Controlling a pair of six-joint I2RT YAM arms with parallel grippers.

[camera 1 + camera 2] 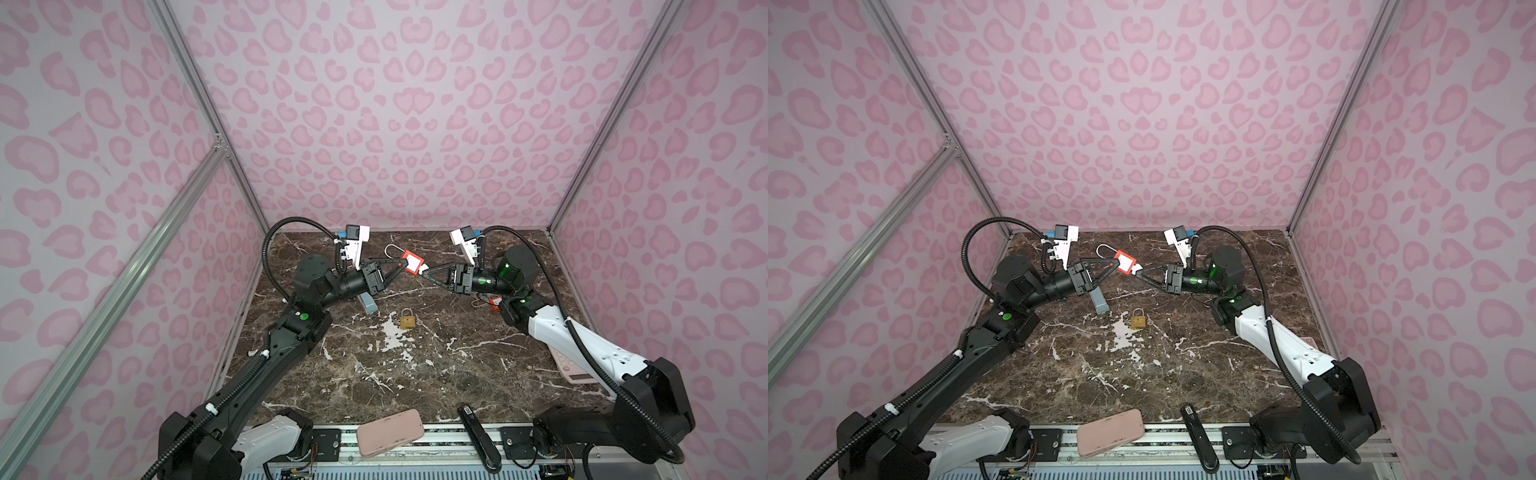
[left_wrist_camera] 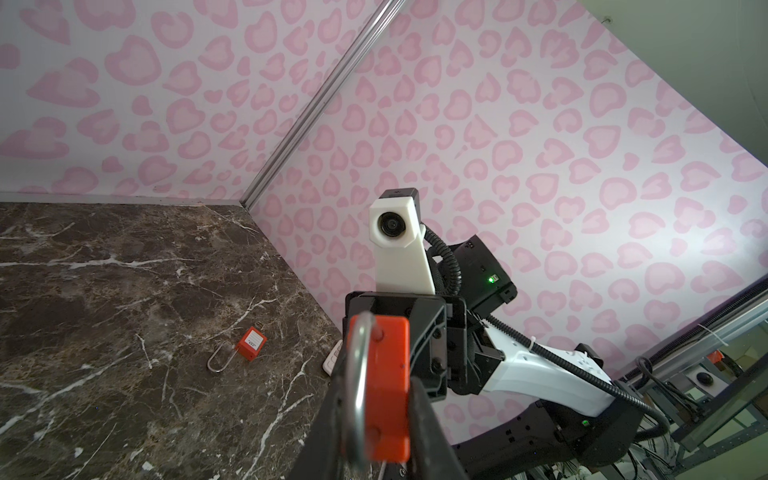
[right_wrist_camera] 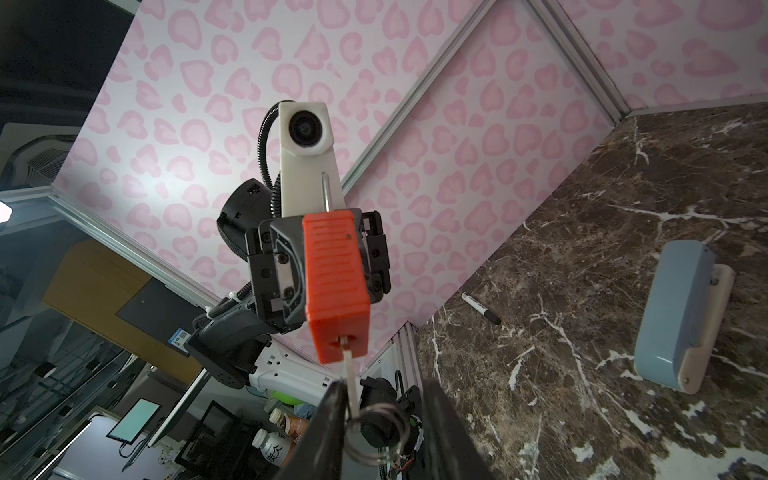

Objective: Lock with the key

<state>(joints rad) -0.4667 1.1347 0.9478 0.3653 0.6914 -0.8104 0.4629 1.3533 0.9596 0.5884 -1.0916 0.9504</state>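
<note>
Red padlock (image 1: 413,263) aloft in left end effector (image 1: 402,266), arm outstretched.

A brass padlock (image 1: 407,322) sits near the middle of the dark marbled worktop (image 1: 415,374). Behind it to the left lies a grey-blue thing (image 3: 681,316) on a cream base, possibly a stapler. A small red padlock (image 2: 250,343) lies flat on the right side, and a marker (image 3: 481,308) lies by the left wall. At the front edge rest a pink phone (image 1: 390,432) and a black stapler (image 1: 478,436). A pink calculator (image 1: 575,374) shows partly at right.
</note>
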